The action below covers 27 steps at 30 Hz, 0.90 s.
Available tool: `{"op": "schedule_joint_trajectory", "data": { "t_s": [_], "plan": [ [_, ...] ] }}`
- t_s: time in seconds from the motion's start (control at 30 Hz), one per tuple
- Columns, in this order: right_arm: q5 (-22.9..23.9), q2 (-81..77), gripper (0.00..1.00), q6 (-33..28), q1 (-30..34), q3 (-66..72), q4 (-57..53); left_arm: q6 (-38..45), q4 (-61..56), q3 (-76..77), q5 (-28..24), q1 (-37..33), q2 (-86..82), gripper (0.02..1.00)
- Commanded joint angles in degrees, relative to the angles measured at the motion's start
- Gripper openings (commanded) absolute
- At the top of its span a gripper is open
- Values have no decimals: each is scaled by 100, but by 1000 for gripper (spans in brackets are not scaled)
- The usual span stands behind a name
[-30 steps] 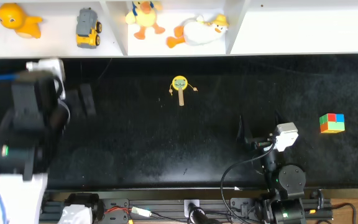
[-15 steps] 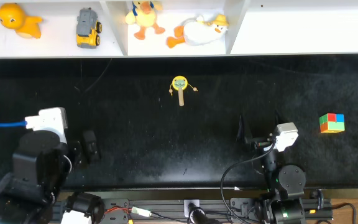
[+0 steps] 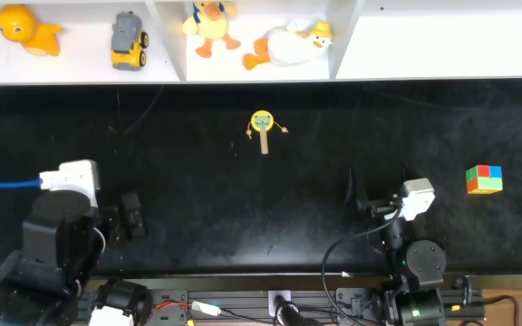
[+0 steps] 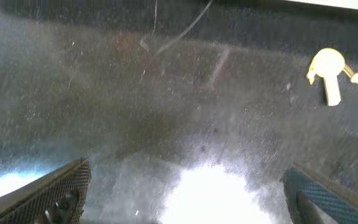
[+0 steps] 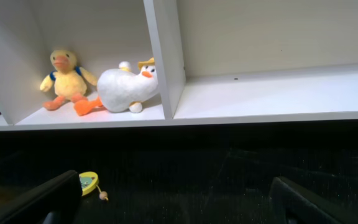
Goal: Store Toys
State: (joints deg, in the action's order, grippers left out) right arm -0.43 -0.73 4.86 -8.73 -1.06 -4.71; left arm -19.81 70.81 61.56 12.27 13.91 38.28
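**Work surface.** A black desk [image 3: 243, 199] carries the loose toys. A white shelf unit [image 3: 424, 54] runs along its far edge and is split into compartments by upright dividers.

**Stored toys.**
- The left compartment holds an orange-yellow rubber duck [image 3: 27, 29] at far left.
- A grey-and-yellow toy truck [image 3: 128, 41] stands to the right of the rubber duck, apart from it.
- The middle compartment holds a yellow plush duck [image 3: 210, 25] sitting upright.
- A white plush goose [image 3: 293, 43] lies on its side just to the right of the plush duck, with its orange feet towards it.

**Toys on the desk.**
- A small yellow rattle drum [image 3: 262, 129] lies flat near the middle of the desk, on the far half, with its stick pointing to the near side. It is clear of the shelf and of both arms.
- A multicoloured puzzle cube [image 3: 483, 179] rests at the right side of the desk, well apart from the rattle drum.

**Arms.**
- The left gripper [image 4: 191, 205] sits high over the near-left part of the desk. Its fingers are spread wide with nothing between them.
- The right gripper [image 5: 176, 208] is at the near right and faces the shelf. It is likewise spread wide and carries nothing. The puzzle cube lies to its right.
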Motion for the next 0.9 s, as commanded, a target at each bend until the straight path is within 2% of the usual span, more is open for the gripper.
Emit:
{"op": "schedule_joint_trajectory", "data": {
  "t_s": [0.03, 0.23, 0.33, 0.43, 0.53, 0.67, 0.9],
  "plan": [
    [26, 52, 993, -17, -35, 79, 28, -144, -678, -590, 166, -37, -354, 998],
    [26, 52, 996, -17, -35, 79, 28, -125, -2686, -2500, 173, -326, -1377, 998],
    [26, 52, 996, -17, -35, 79, 28, -70, -3475, -3307, 11, -468, -1941, 998],
    [26, 52, 996, -17, -35, 79, 28, 328, -4113, -3969, -302, -612, -2496, 998],
    [26, 52, 996, -17, -35, 79, 28, 404, -4446, -4398, -348, -706, -2894, 998],
    [26, 52, 996, -17, -35, 79, 28, 911, -4907, -5034, -481, -748, -3501, 996],
    [26, 52, 996, -17, -35, 79, 28, 1132, -5608, -5696, -514, -748, -3812, 998]
  ]
}}
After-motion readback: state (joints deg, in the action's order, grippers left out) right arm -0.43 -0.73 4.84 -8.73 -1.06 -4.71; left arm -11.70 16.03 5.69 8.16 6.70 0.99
